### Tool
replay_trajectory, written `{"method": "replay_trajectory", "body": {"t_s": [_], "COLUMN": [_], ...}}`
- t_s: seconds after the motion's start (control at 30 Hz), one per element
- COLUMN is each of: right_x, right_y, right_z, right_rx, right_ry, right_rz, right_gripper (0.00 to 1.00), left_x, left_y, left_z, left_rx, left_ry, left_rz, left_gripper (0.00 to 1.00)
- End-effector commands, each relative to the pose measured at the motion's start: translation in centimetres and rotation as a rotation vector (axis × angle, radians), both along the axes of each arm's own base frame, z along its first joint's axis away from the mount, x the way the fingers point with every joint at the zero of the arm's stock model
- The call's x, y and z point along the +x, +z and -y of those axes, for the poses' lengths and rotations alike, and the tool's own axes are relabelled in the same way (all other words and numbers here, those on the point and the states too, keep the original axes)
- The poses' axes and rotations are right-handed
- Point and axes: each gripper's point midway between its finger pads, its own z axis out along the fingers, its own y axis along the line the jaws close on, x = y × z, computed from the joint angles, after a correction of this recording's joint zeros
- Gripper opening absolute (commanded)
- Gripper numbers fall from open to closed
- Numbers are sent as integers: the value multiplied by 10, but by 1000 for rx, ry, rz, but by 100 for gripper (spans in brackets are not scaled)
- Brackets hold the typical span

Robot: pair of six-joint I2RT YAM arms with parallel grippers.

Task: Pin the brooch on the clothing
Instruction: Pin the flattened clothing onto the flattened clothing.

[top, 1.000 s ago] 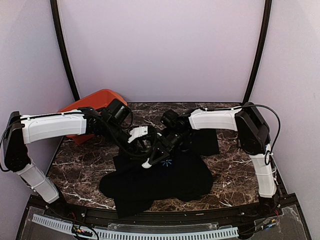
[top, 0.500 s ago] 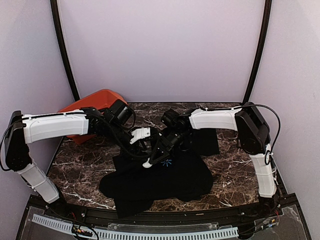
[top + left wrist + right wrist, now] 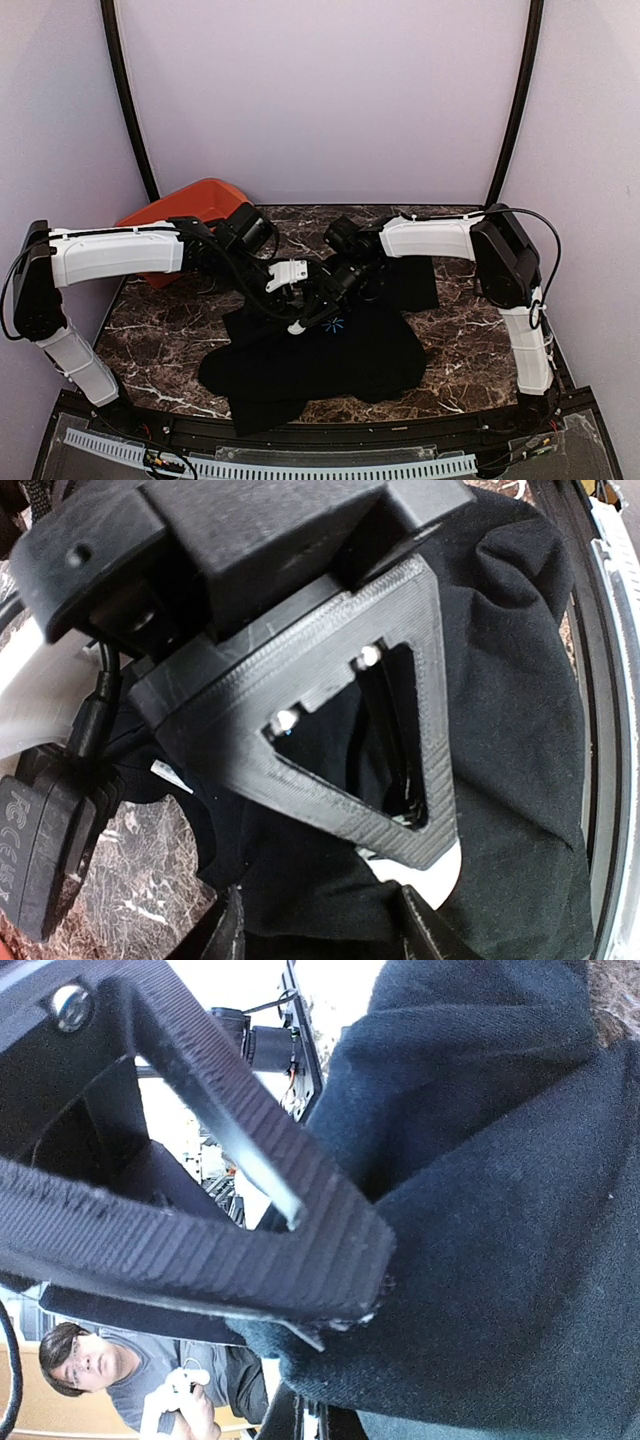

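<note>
Two notes: limp black fabric T-shirt (image 3: 350,362) needs bunched-fold grabs, right gripper (image 3: 340,1325) clamped on one just beside the light-blue starburst print (image 3: 334,324), left gripper (image 3: 325,930) half open

Left arm (image 3: 110,255) reaches from 9 toward 3 o'clock, right arm (image 3: 430,238) from 3 toward 8, and their tips nearly touch at centre. Left gripper (image 3: 298,295) jaws stand partly apart. Right gripper (image 3: 305,318) is pinched tight on shirt (image 3: 350,350).
</note>
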Motion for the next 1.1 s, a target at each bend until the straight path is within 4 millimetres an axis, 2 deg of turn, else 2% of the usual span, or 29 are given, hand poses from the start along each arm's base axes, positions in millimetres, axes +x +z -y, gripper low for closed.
{"method": "replay_trajectory", "body": {"t_s": [0.0, 0.37, 0.83, 1.07], "right_x": [6, 7, 5, 7], "right_y": [46, 44, 44, 42], "right_z": [-7, -7, -4, -6], "right_rx": [183, 181, 192, 181], "right_ry": [24, 24, 26, 19], "right_rz": [22, 5, -8, -11], "right_gripper": [0, 0, 0, 0], "left_x": [-12, 15, 31, 32], "left_y": [-31, -38, -32, -28], "left_z": [-11, -25, -34, -30], "left_rx": [130, 233, 270, 244], "left_ry": [-4, 108, 172, 183], "left_rz": [-44, 56, 141, 142], "left_gripper": [49, 43, 42, 42]}}
